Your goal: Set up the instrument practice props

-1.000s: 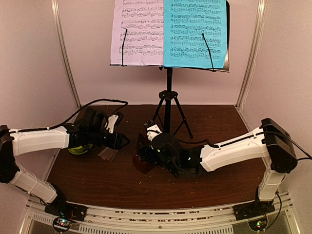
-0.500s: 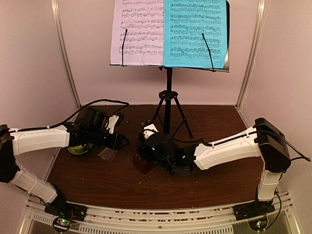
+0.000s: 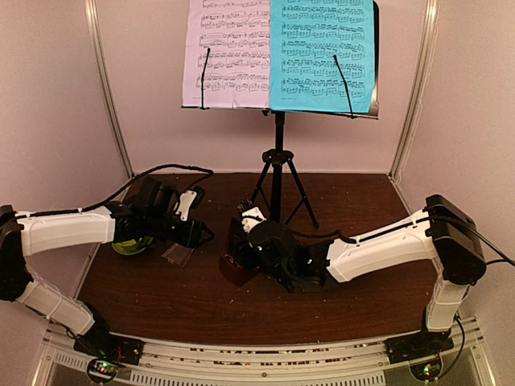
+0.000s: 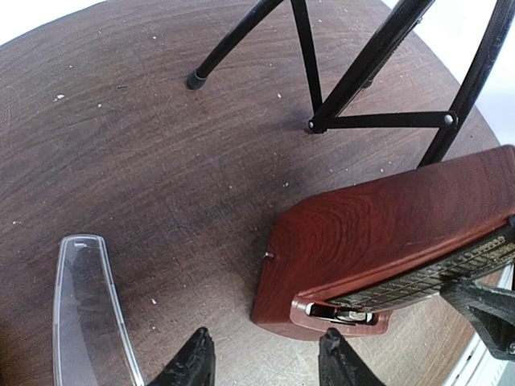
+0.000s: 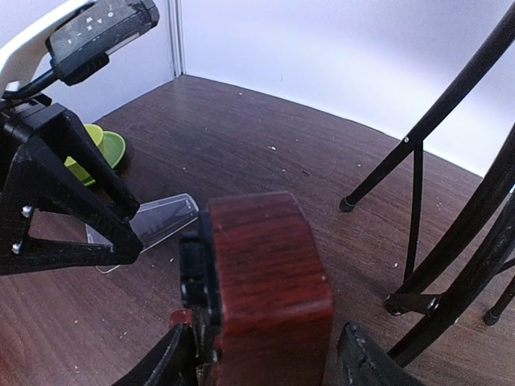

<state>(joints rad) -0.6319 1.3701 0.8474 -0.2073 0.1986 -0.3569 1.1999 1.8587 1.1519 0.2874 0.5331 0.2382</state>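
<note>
The right gripper [image 5: 265, 355] straddles the metronome [image 5: 265, 265], whether clamped I cannot tell; the left gripper [image 4: 265, 362] hangs spread, empty, beside the clear cover [image 4: 84, 305] lying left

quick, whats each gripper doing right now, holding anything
left gripper: open, holding nothing.
right gripper: straddles the metronome; cannot tell whether it is clamped on it.

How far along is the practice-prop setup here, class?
Done: the music stand stands upright with the white sheet and cyan sheet on it. In hand: the right gripper straddles the metronome; whether it grips is unclear. To do: the clear cover lies flat near the open left gripper, not yet on the metronome.
</note>
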